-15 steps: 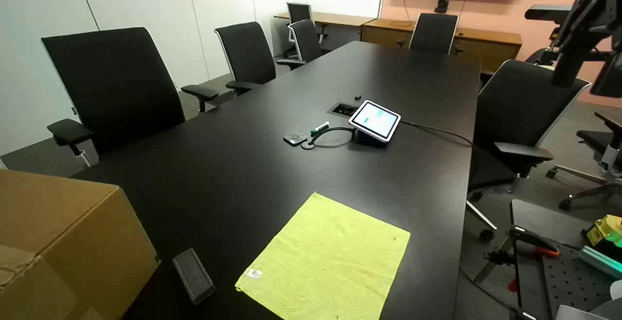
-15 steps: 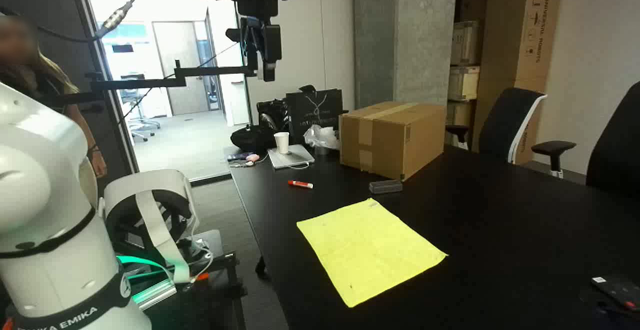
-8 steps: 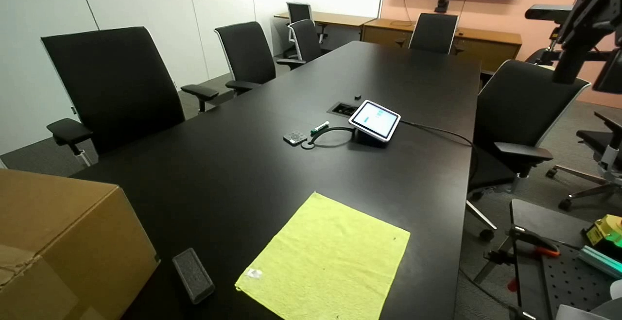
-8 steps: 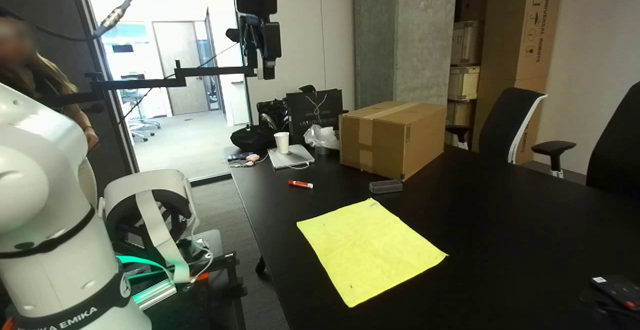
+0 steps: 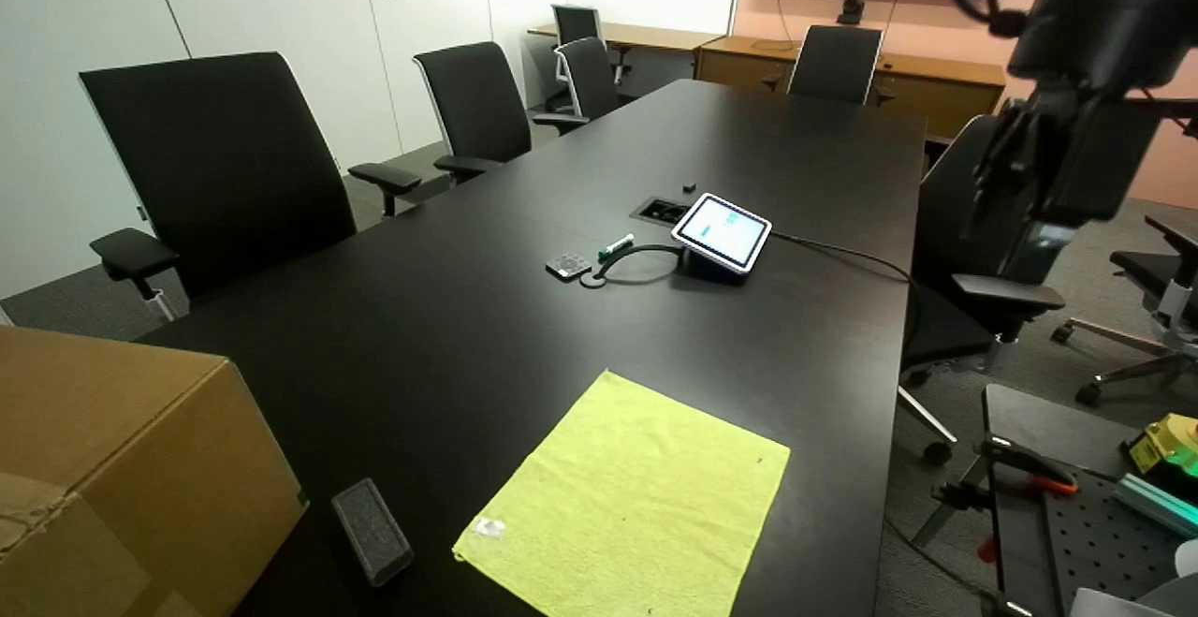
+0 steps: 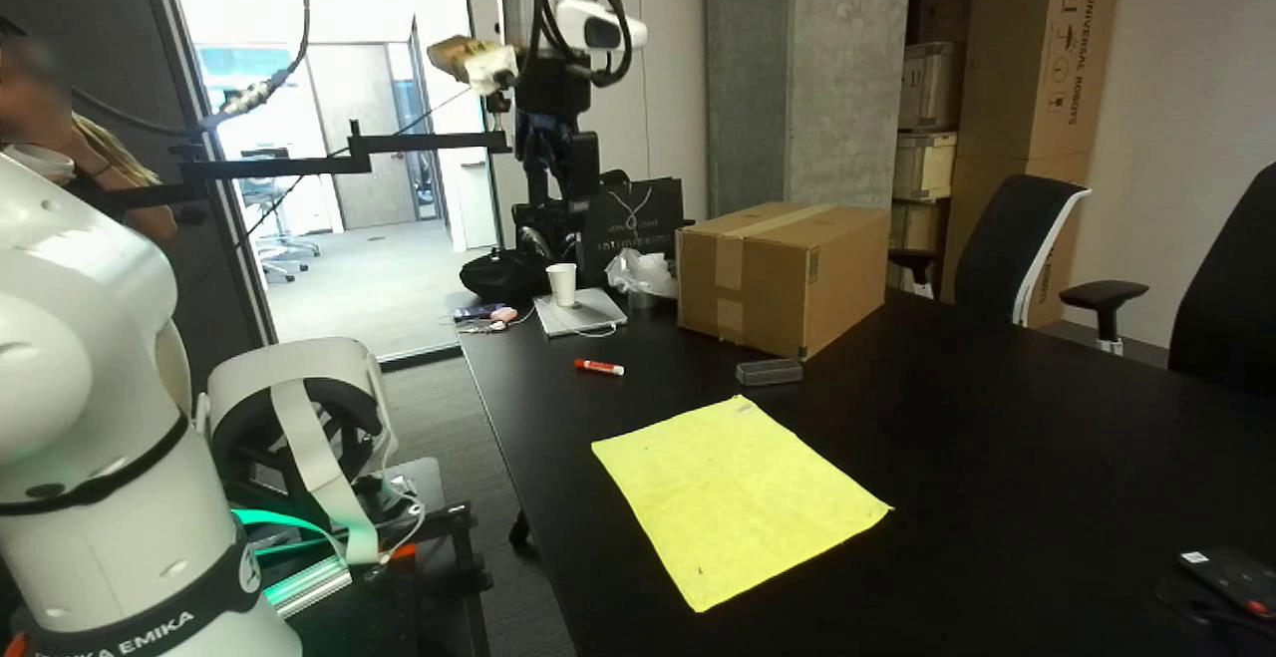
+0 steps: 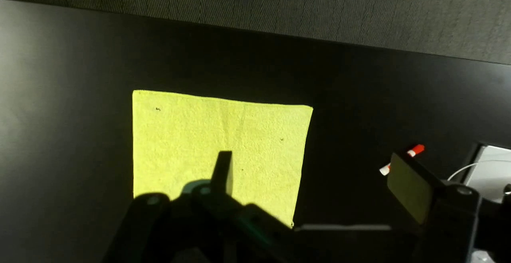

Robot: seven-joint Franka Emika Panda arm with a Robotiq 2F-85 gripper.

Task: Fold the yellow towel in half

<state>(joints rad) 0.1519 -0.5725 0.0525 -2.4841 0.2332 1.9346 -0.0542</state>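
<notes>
Yellow towel [image 5: 636, 505]: cut off below in exterior view; partly hidden behind gripper [image 7: 311, 163] in wrist view. Red marker [image 7: 417, 149]: midsection covered.

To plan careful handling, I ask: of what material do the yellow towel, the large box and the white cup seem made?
The yellow towel: matt cloth, probably terry or microfibre, by its grainy surface and hemmed edge. The large box: matt brown cardboard, it seems, with flat panels and taped seam. The white cup: probably paper, from its tapered shape; plastic possible, its finish unclear.
</notes>
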